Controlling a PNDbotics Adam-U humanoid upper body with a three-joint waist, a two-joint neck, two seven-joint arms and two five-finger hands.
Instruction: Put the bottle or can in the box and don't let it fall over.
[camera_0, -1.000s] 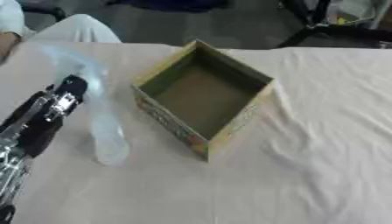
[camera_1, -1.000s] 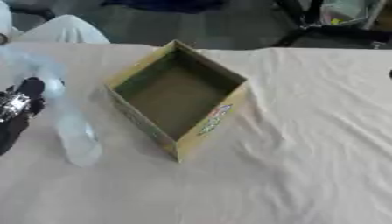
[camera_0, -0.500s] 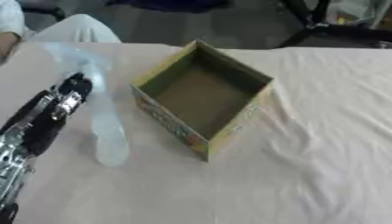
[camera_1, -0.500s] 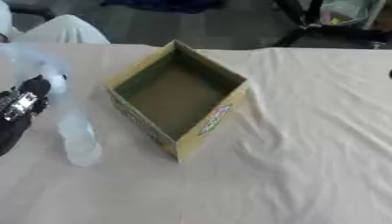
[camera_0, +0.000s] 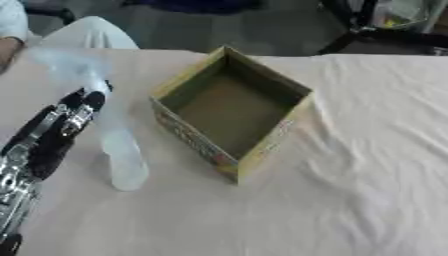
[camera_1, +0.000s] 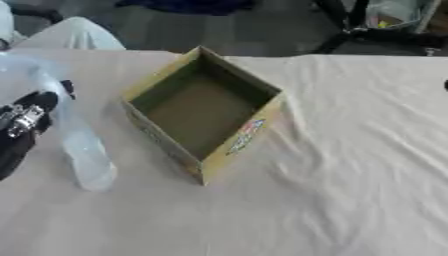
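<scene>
A clear plastic bottle (camera_0: 120, 150) stands on the cloth-covered table, left of the box, and its blurred top leans toward the far left. The open cardboard box (camera_0: 229, 110) sits mid-table with one corner pointing at me and nothing inside it. My left hand (camera_0: 63, 127) comes in from the lower left. Its black fingers (camera_0: 87, 102) are at the bottle's neck, one reaching behind it with its tip showing on the right side. I cannot see a thumb round the bottle. My right hand shows in neither view.
The beige tablecloth (camera_0: 350, 175) is creased and spreads wide to the right of and in front of the box. A person's pale sleeve (camera_0: 83, 32) rests at the far left edge of the table. Dark stands and gear (camera_1: 367, 25) lie beyond the far edge.
My left hand has edged slightly to the right, closer to the bottle. Bottle and box stay where they were.
</scene>
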